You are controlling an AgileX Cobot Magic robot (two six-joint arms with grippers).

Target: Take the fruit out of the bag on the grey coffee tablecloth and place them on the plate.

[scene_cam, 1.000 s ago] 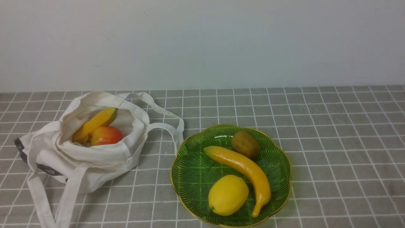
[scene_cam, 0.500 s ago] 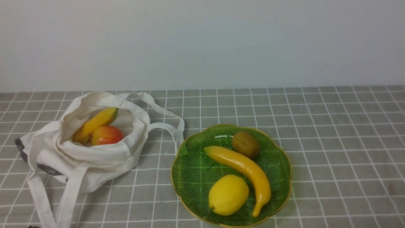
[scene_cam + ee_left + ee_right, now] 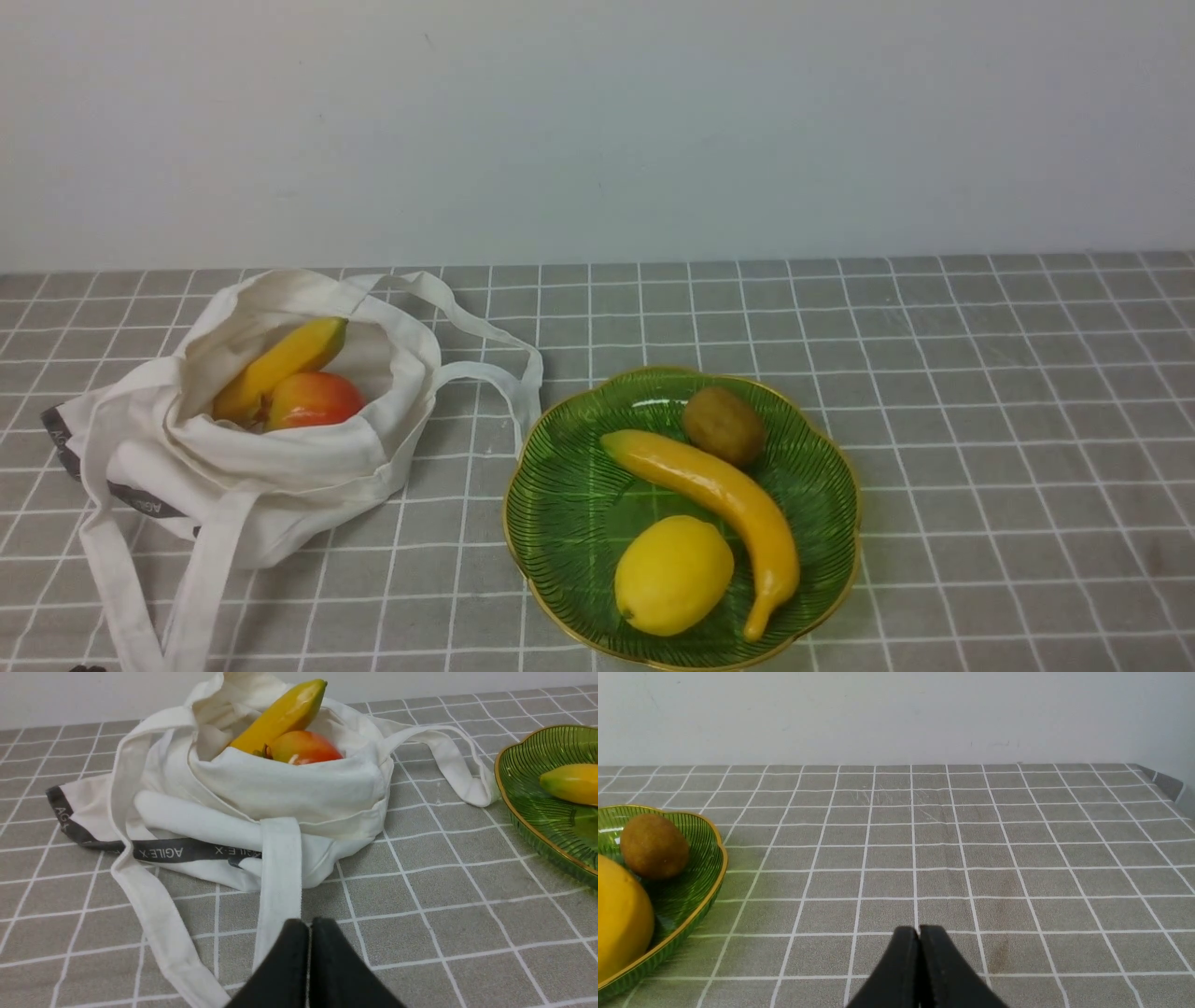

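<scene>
The off-white bag (image 3: 252, 457) lies slumped on the grey coffee tablecloth (image 3: 980, 392) at the left, its mouth open. Inside it rest two fruit: a green-tipped banana (image 3: 280, 362) and a red-orange apple (image 3: 314, 399). To its right stands the green plate (image 3: 560, 495) with a banana (image 3: 719, 495), a lemon (image 3: 672, 574) and a kiwi (image 3: 724, 425). My left gripper (image 3: 309, 926) is shut and empty, low over the cloth in front of the bag (image 3: 280, 788), by a strap. My right gripper (image 3: 919, 931) is shut and empty, right of the plate (image 3: 717, 877).
The bag's long straps (image 3: 485, 364) trail across the cloth toward the plate and toward the table's front edge (image 3: 121, 597). A plain wall (image 3: 597, 131) closes off the back of the table. The cloth's right edge (image 3: 1162, 781) shows in the right wrist view.
A small dark tip has crept into the bottom left edge of the front view. The bag, the fruit and the plate lie as before.
</scene>
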